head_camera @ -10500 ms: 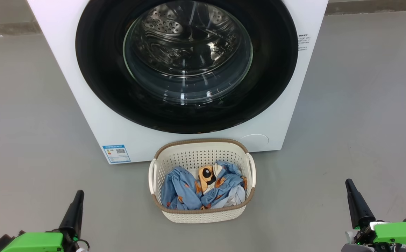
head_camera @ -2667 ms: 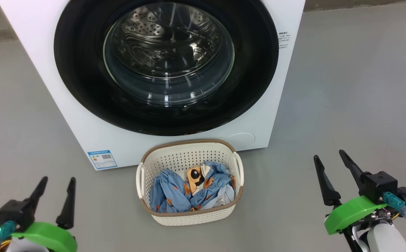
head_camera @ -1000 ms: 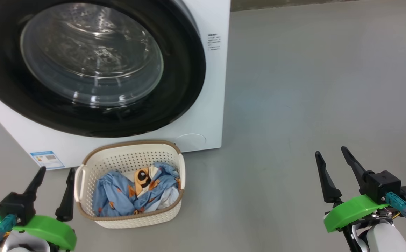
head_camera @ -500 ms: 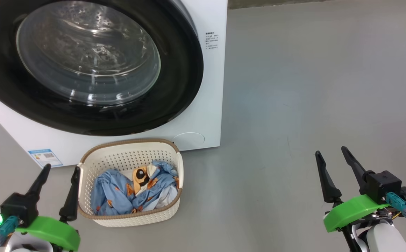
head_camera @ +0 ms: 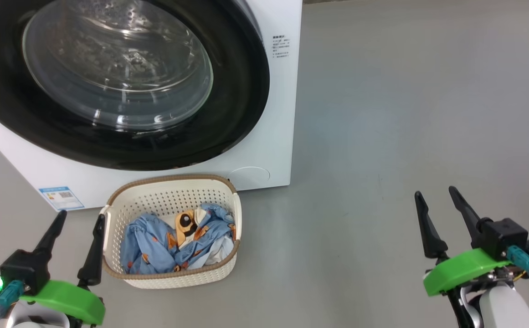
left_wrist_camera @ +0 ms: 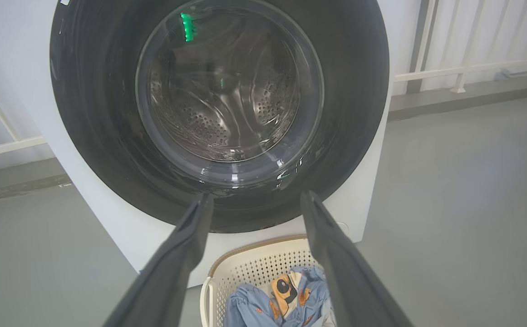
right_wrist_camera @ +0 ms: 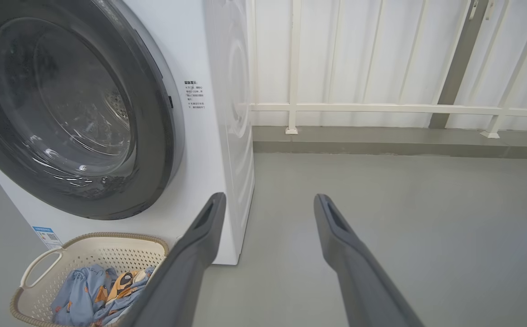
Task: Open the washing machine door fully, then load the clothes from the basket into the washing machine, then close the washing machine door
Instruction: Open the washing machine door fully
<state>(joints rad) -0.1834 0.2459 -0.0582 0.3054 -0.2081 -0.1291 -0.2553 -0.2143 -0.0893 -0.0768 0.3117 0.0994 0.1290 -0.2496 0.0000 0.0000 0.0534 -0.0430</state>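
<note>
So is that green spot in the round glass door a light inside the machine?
Probably not. Left wrist view: the green spot sits on the glass of the washing machine door, likely a reflection. Head view: the white streaks low on that glass are glare too. Right wrist view: the railing has posts that splay, wide-lens distortion.

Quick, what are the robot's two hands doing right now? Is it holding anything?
Left hand: open, holding nothing, just beside the basket.
Right hand: open, holding nothing.

Grey floor (head_camera: pixel 405 114) carries washing machine (head_camera: pixel 273 136) and basket (head_camera: pixel 173 200)
</note>
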